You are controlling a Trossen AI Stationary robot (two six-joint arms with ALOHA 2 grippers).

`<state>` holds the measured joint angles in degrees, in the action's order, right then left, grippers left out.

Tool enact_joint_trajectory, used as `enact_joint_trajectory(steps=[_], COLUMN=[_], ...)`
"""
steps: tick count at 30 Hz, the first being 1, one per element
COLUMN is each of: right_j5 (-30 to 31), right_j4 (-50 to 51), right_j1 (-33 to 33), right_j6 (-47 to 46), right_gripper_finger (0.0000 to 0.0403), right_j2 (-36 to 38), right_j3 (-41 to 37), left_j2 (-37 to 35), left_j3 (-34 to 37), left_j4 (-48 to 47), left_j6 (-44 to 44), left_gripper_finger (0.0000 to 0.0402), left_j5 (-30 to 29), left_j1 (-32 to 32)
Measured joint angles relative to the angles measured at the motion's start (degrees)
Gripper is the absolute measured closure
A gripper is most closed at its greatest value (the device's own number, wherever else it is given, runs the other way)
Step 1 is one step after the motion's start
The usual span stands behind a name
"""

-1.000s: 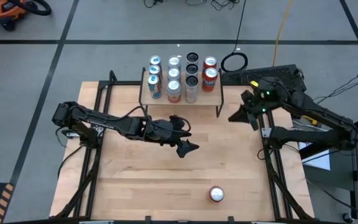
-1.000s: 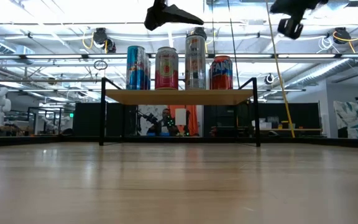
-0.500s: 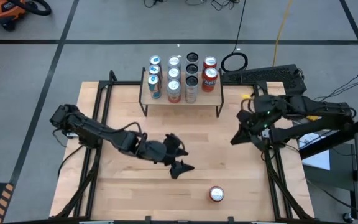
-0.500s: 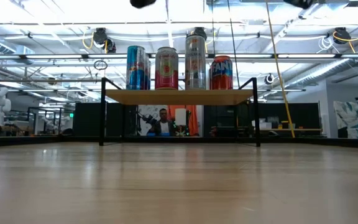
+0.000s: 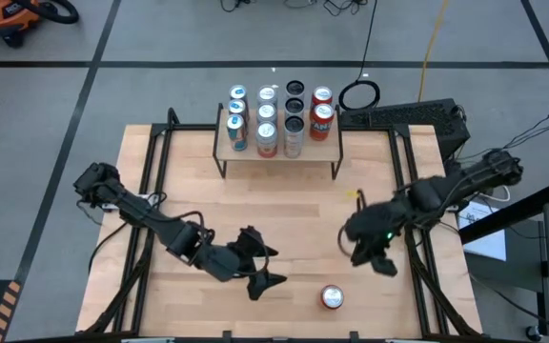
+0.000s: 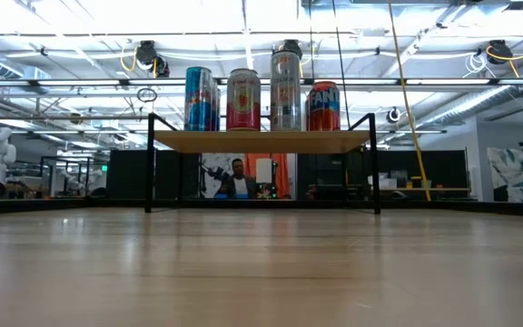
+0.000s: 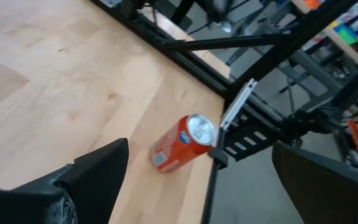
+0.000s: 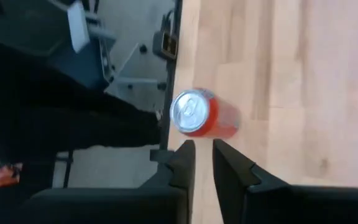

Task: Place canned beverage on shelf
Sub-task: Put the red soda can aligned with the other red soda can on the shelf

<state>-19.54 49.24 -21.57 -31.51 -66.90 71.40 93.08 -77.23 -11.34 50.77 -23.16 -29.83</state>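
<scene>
A red beverage can [image 5: 332, 297] stands upright on the desk [image 5: 189, 191] near its front edge, right of centre, with nothing holding it. The left gripper [image 5: 258, 268] hangs just left of the can, above the desk, its fingers [image 7: 98, 171] spread wide and empty; in the left wrist view the can shows between them, farther off by the desk's edge. The right gripper [image 5: 377, 259] hovers above and to the right of the can, apart from it, and its fingers [image 8: 185, 163] are nearly closed with only a narrow slot between them, gripping nothing.

The shelf [image 5: 279, 157] stands at the far middle of the desk and carries cans [image 5: 279, 119] in four columns: blue at the left, silver and red in the middle, and red at the right. From the low view a person [image 6: 237, 178] shows in the room beyond, under the shelf top.
</scene>
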Motion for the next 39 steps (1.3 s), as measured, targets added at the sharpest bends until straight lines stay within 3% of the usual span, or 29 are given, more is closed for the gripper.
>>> enact_joint_trajectory(steps=[8,17,24,28,39], right_j5=[0.33,1.44,4.22,7.78,5.93], right_j4=[-6.16,-10.76,-11.88,-11.82,-11.72], right_j1=[-6.4,-9.5,-11.32,-11.62,-11.55], right_j6=[-0.82,1.43,9.02,13.67,20.49], right_gripper_finger=[0.0287,0.0131,0.0022,0.0006,0.0003], right_j2=[-7.83,-15.05,-18.5,-19.3,-23.89], right_j3=[0.0,0.0,0.0,0.0,0.0], left_j2=[0.0,0.0,0.0,0.0,0.0], left_j3=[0.0,0.0,0.0,0.0,0.0], left_j4=[-3.63,-5.76,-5.98,-6.08,-7.76], left_j6=[2.9,3.38,4.47,5.65,5.91], left_gripper_finger=[0.0002,0.0002,0.0002,0.0002,0.0002], left_j5=[-3.07,-4.93,-5.87,-5.9,-7.77], left_j1=[-1.94,-1.75,-1.7,-1.7,-1.68])
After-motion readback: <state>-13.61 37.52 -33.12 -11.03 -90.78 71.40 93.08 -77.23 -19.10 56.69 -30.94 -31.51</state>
